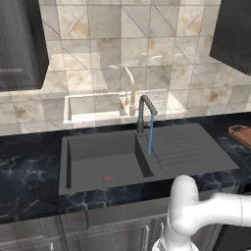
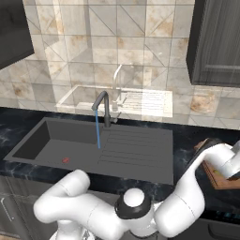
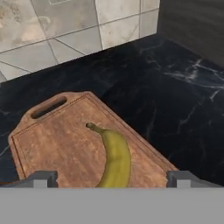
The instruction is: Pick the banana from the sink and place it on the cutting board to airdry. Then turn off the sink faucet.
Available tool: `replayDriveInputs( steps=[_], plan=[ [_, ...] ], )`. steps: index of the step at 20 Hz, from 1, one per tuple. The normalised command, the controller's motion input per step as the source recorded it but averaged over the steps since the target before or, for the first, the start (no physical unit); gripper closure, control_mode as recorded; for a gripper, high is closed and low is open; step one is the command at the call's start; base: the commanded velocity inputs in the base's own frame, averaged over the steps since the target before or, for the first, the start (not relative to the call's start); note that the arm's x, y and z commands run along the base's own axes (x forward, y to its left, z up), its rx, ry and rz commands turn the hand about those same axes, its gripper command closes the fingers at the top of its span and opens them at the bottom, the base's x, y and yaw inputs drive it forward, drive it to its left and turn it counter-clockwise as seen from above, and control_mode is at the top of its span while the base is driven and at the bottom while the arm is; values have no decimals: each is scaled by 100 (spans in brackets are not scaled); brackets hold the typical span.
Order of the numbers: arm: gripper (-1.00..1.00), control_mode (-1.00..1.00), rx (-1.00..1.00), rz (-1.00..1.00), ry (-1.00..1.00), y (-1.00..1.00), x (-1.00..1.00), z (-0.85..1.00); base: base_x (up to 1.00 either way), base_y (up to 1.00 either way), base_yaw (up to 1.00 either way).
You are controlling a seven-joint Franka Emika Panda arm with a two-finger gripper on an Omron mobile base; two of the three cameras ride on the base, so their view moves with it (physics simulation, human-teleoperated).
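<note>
The yellow banana (image 3: 114, 157) lies on the brown wooden cutting board (image 3: 57, 140), its stem end pointing toward the board's handle slot. My gripper (image 3: 113, 179) hovers just above it, open, with one fingertip on each side and neither touching the fruit. From the base, a corner of the cutting board (image 1: 241, 133) shows at the right of the counter, and my white forearm reaches over the cutting board (image 2: 216, 178). The dark grey sink (image 1: 98, 162) holds just its red drain ring. A thin blue stream runs from the sink faucet (image 1: 143, 112), also seen as the sink faucet (image 2: 105, 108).
Black marble counter (image 3: 175, 100) surrounds the board, with a tiled wall (image 3: 52, 35) behind and a dark panel (image 3: 197, 26) at the far right. A pale beige basin shape (image 1: 98, 105) sits on the wall behind the sink. Dark upper cabinets (image 1: 19, 44) hang left and right.
</note>
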Motion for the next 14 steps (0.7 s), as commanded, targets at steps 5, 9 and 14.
replayDriveInputs(
  steps=[5, 9, 14],
  plan=[
    [-100, -100, -11, 7, -19, 75, -49, 6, 0, 0, 0],
    [-100, -100, -13, 10, -18, 85, -35, 21, 0, 0, 0],
    [-100, -100, -11, 11, -15, 80, -19, 42, 0, 0, 0]
  ],
)
